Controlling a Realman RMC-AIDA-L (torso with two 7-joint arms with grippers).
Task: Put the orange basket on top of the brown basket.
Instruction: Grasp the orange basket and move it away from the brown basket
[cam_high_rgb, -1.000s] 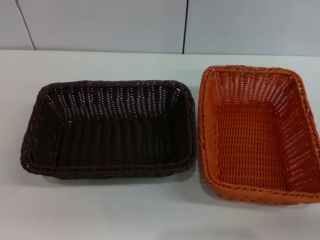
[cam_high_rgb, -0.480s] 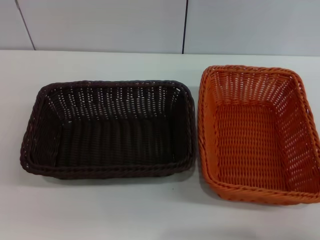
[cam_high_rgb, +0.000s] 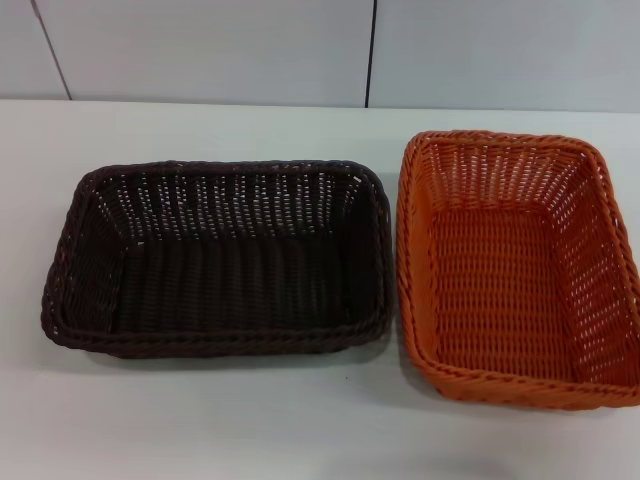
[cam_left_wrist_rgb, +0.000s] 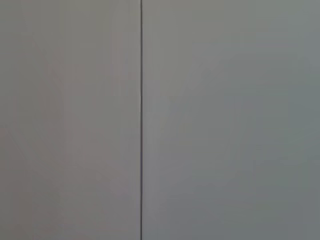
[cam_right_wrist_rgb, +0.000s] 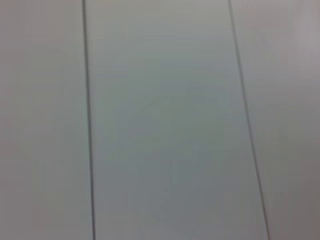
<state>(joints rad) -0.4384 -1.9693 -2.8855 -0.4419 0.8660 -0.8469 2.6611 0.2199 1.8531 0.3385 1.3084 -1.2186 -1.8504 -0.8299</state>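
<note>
Nothing has moved since a second ago; both baskets sit just where they were. The brown basket (cam_high_rgb: 215, 257) sits on the white table (cam_high_rgb: 200, 430), toward its left side. The orange basket (cam_high_rgb: 515, 265) sits by the right edge, just beside the brown one, their rims very close or touching. Both are right way up. No arm shows in the head view. Each wrist view shows only a plain grey panel wall (cam_left_wrist_rgb: 225, 120) with dark seams, so I cannot tell if the fingers are apart or together.

Brown basket (cam_high_rgb: 215, 258) left of orange basket (cam_high_rgb: 515, 265) (just beside) on table (cam_high_rgb: 200, 430).
</note>
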